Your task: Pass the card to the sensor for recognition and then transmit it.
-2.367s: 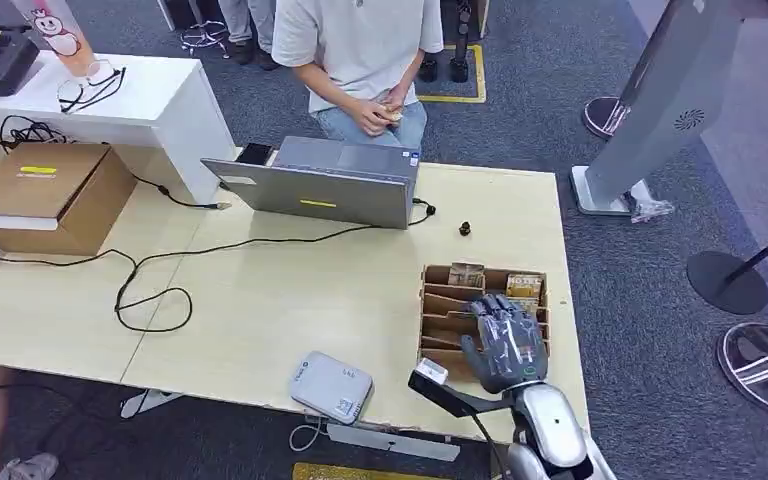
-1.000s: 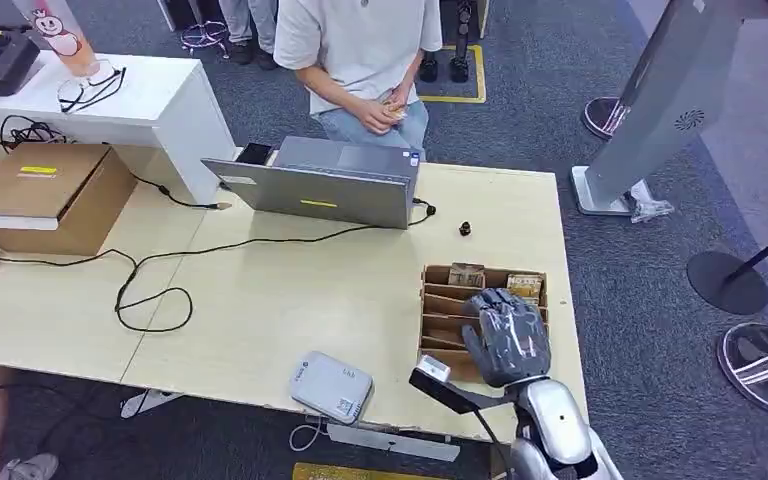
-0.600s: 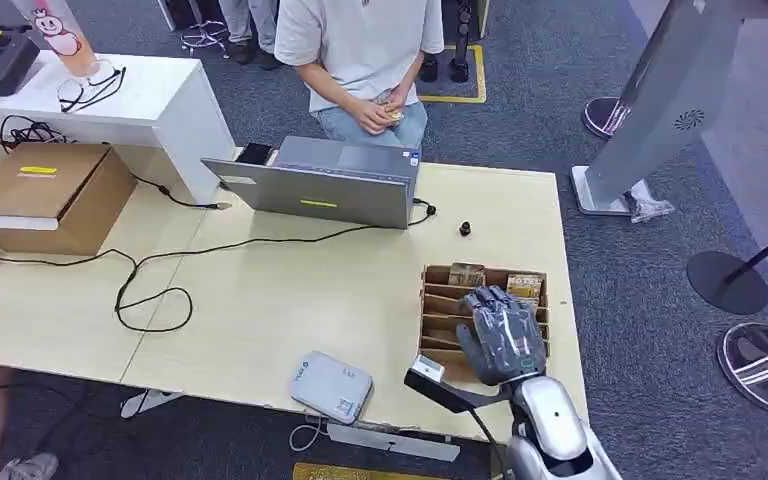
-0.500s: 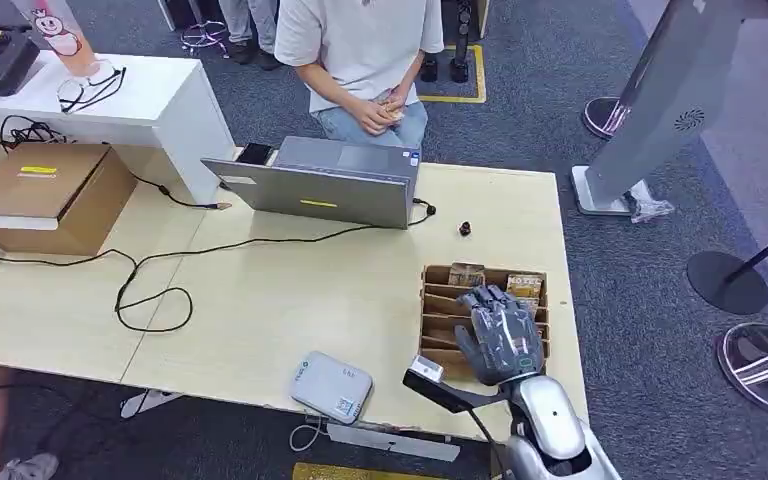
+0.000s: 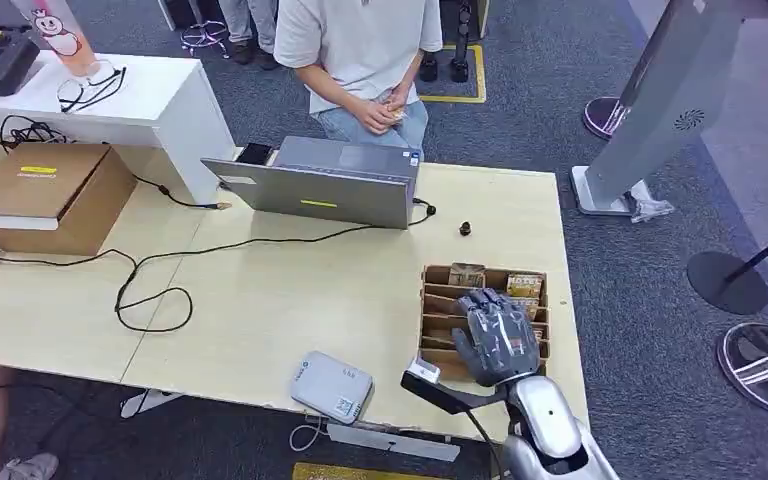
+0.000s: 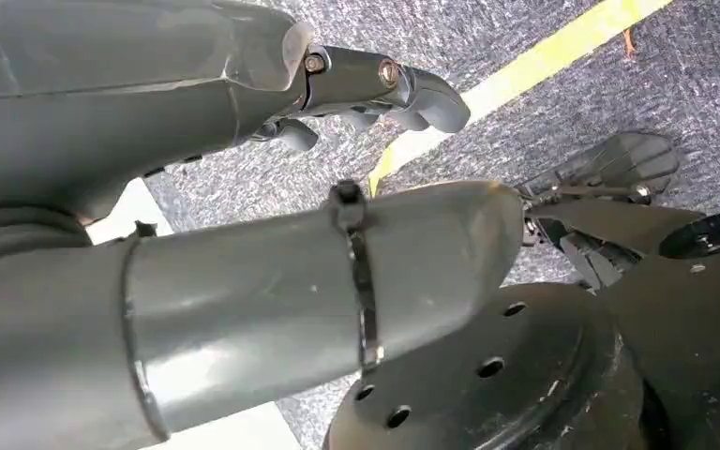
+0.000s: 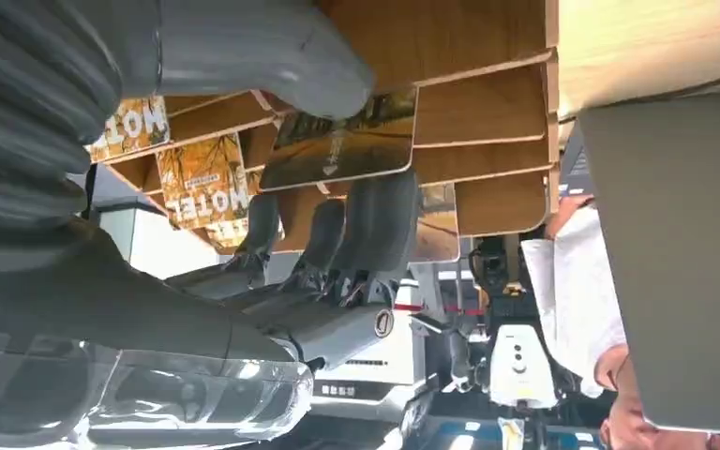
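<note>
The right hand (image 5: 497, 340) is shown lowered over the slotted cardboard card holder (image 5: 444, 332) at the near right corner of the bench (image 5: 280, 290). In the right wrist view, a card (image 7: 345, 141) printed with an autumn scene is seen between the thick grey thumb (image 7: 253, 47) and the darker fingers (image 7: 375, 225), the thumb lying against one face near the card's edge; whether the fingers have closed onto the other face cannot be told, so a completed pinch is not confirmed. The card stands among the holder's dividers, with further cards marked "HOTEL" (image 7: 202, 178) in neighbouring slots. The step in hand is judged to be the picking of one card from the holder. The sensor, a small grey reader (image 5: 331, 385), lies flat at the near edge of the bench, near the holder on its left. The next move is judged to call for a firm pinch, a straight lift clear of the dividers, and a carry over to the reader. The left hand (image 6: 244, 187) is seen hanging above carpeted floor, nothing held, fingers loosely curled.
</note>
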